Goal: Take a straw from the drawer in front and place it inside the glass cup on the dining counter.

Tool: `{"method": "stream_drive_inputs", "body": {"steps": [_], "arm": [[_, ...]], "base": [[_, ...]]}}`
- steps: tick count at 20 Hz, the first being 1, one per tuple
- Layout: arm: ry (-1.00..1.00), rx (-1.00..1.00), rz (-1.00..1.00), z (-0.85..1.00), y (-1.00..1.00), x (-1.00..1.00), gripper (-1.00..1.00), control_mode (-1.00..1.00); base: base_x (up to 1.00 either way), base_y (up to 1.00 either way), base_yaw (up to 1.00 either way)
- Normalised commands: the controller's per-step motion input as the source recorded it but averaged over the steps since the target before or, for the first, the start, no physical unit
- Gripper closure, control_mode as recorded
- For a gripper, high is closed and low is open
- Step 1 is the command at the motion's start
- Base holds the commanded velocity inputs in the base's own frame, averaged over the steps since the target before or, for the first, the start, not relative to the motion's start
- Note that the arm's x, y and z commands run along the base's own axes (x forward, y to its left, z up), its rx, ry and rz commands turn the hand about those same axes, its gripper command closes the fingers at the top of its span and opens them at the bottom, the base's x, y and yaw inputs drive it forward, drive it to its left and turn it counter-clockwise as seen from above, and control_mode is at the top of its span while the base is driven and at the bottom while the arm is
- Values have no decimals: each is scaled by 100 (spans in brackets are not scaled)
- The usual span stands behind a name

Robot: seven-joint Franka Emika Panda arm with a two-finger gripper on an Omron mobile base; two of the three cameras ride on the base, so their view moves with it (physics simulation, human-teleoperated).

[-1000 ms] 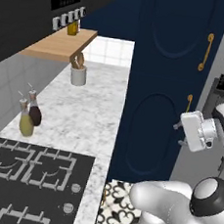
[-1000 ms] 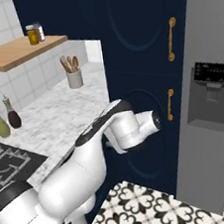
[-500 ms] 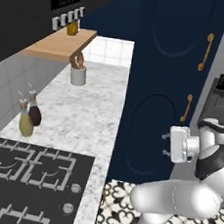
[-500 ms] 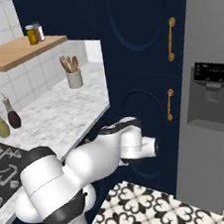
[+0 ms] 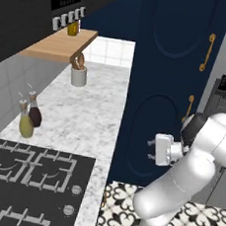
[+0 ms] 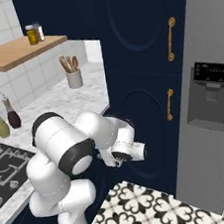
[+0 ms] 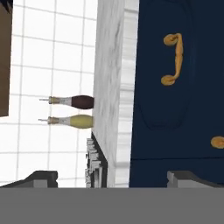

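Arm folded low before tall navy doors [image 6: 145, 79] with brass handles [image 6: 170, 39]; white crock of wooden utensils [image 6: 73, 77] and two bottles [image 6: 6, 119] on marble worktop [image 6: 58, 103]; grey fridge [image 6: 210, 106] at right.

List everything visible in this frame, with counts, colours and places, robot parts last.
Marble worktop: one, white-grey, left.
Stove: one, black, set in the worktop's near end.
Bottles: two, one yellow-green, one dark, beside the stove by the tiled wall.
Crock of wooden utensils: one, white, under the shelf.
Wooden shelf: one, tan, on the wall, jars on top.
Tall doors: navy, with brass handles.
Drawer front: navy, brass handle, shut.
Fridge: one, grey, right.
Floor tiles: black-and-white pattern.
Gripper: one, white, facing the cabinets, open.
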Motion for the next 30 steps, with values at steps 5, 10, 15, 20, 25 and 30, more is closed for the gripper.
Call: {"method": "stream_drive_inputs", "body": {"steps": [5,10,15,20,25,30], "arm": [[-18,0,0,-43,47,37,-100,-100],[-12,0,0,-32,39,41,-100,-100],[-6,0,1,-22,34,50,-100,-100],[-2,0,1,-12,27,46,-100,-100],[0,0,0,-20,28,43,-100,-100],[0,0,0,-28,28,32,-100,-100]], "base": [[0,0,0],[0,0,0],[0,0,0],[0,0,0],[0,0,0],[0,0,0]]}}
